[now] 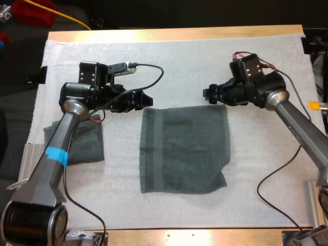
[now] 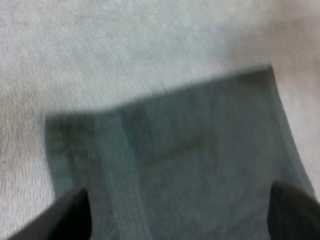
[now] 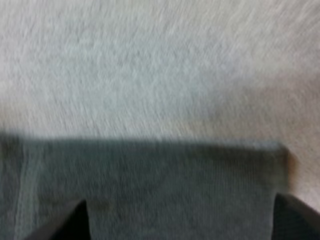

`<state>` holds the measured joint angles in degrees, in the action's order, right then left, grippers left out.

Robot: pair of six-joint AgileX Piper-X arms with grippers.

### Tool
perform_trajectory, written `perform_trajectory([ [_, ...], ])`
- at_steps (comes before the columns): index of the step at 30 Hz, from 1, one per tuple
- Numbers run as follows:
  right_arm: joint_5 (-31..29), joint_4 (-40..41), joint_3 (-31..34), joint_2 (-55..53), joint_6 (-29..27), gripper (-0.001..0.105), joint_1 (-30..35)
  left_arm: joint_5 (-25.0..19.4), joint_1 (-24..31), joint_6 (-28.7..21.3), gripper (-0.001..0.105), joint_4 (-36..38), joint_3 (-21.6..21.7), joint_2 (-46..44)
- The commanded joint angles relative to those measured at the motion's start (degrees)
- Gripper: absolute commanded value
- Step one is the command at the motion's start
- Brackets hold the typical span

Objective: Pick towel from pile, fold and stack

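Observation:
A dark grey-green towel (image 1: 183, 148) lies spread flat in the middle of the white mat (image 1: 169, 61). My left gripper (image 1: 146, 98) hovers at the towel's far left corner, and its two black fingers (image 2: 70, 215) stand wide apart over the towel (image 2: 175, 165), holding nothing. At the far right corner my right gripper (image 1: 209, 95) is open too, with its fingers (image 3: 70, 220) apart above the towel's far edge (image 3: 150, 190). A second towel (image 1: 84, 141), folded, lies at the mat's left side under my left arm.
Bare white mat stretches beyond the towel's far edge and in front of it. The wooden table edge (image 1: 179, 34) runs along the far side.

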<state>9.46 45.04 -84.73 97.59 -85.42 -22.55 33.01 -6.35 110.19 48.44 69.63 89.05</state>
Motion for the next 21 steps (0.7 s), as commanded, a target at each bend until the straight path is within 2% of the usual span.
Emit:
perform_trajectory([
  [1,-0.5,1.5,-0.5,-1.2,-1.3,0.071,0.4,0.7,0.1,-0.8,0.07,0.8,0.4,-1.3],
  [4,-0.7,4.1,-0.5,-3.1,-2.9,0.071,0.3,0.6,0.1,-2.4,0.07,3.9,0.4,-3.8],
  [12,-1.2,11.3,-0.5,-9.6,-6.0,0.071,-1.9,-3.4,0.1,-6.4,0.07,13.6,0.4,-11.8],
  [21,-4.9,15.3,1.4,-16.2,-4.2,0.071,-9.6,-4.4,0.1,-6.6,0.07,19.0,0.4,-23.0],
])
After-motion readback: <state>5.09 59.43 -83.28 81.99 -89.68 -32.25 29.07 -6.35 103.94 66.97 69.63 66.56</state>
